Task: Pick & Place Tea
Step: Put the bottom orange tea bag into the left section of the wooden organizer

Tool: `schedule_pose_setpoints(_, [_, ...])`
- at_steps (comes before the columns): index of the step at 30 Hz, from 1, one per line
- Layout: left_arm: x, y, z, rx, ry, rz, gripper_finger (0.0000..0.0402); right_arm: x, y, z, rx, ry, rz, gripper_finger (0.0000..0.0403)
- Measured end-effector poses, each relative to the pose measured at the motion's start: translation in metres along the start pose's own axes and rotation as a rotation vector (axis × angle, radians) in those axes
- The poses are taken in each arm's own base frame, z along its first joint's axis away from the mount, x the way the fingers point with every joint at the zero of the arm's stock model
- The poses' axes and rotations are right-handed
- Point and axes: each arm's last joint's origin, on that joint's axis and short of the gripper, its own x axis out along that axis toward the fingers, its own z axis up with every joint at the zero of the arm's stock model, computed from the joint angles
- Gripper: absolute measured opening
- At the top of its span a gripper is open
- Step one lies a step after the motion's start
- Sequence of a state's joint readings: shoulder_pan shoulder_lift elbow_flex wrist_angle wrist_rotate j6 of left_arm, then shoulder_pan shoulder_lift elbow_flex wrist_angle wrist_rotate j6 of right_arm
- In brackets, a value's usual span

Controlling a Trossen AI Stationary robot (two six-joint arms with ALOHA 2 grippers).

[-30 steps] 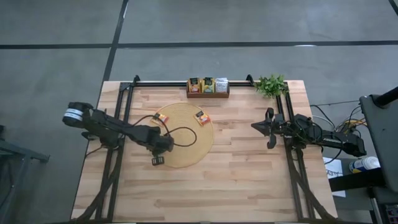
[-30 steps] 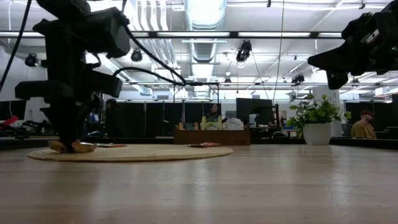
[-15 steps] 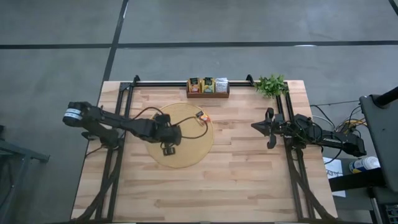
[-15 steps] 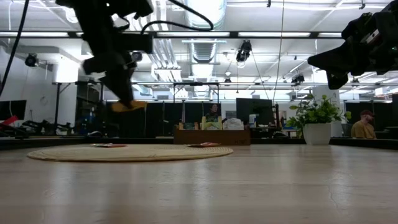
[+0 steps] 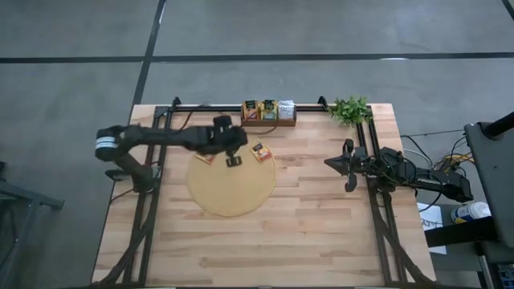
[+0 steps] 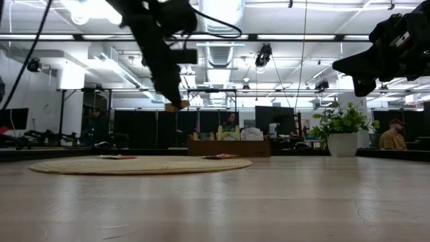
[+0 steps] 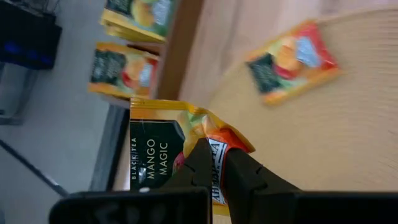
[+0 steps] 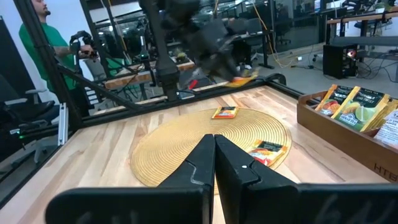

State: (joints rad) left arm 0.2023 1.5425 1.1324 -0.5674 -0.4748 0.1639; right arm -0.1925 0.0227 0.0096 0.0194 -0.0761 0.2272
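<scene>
My left gripper (image 5: pixel 238 146) hangs over the far part of the round tan mat (image 5: pixel 233 189), shut on a yellow-orange tea sachet (image 7: pixel 155 149) that also shows in the low view (image 6: pixel 177 105). Two more tea sachets lie flat on the mat, one at its far left (image 5: pixel 205 157) and one at its far right (image 5: pixel 261 151). Beyond the mat, the brown wooden tray (image 5: pixel 269 122) has sachets standing in its three compartments. My right gripper (image 5: pixel 347 164) waits shut at the table's right side, holding nothing. My left gripper pinches the sachet between its two fingers (image 7: pixel 200 163) at a crumpled orange edge (image 7: pixel 219 138). The fingers slant down toward the tray. The printed face of the sachet sticks out past the fingertips. It is lifted clear, well above the mat.
A potted green plant (image 5: pixel 350 108) stands at the far right corner, beside the tray. Black rails run along the table's left, right and far edges. Bare wood lies near the front edge (image 5: pixel 265 249). A person (image 8: pixel 43 37) stands beyond the table in the right wrist view.
My left gripper has risen from the mat's near left part and swung toward the far edge and the tray, turning as it went. It has stayed shut on the sachet, which has gone from mat level to hanging clear above the mat.
</scene>
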Motion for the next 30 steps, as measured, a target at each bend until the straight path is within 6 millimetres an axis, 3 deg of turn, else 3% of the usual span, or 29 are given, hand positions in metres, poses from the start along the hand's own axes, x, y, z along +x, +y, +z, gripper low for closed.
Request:
schedule_pose_setpoints(7, [0.043,0.032,0.035,-0.002,0.037,0.059,0.0014,0.0,0.0,0.0,0.0,0.0,0.0,0.0009])
schedule_pose_setpoints(15, [0.091,0.061,0.048,-0.064,0.098,0.102,0.0014,0.0,0.0,0.0,0.0,0.0,0.0,0.0009])
schedule_pose_setpoints(23, [0.121,0.069,0.063,-0.014,0.093,0.083,0.0014,0.0,0.0,0.0,0.0,0.0,0.0,0.0009])
schedule_pose_setpoints(30, [0.14,0.071,0.06,-0.008,0.127,0.082,0.0014,0.0,0.0,0.0,0.0,0.0,0.001,0.0009])
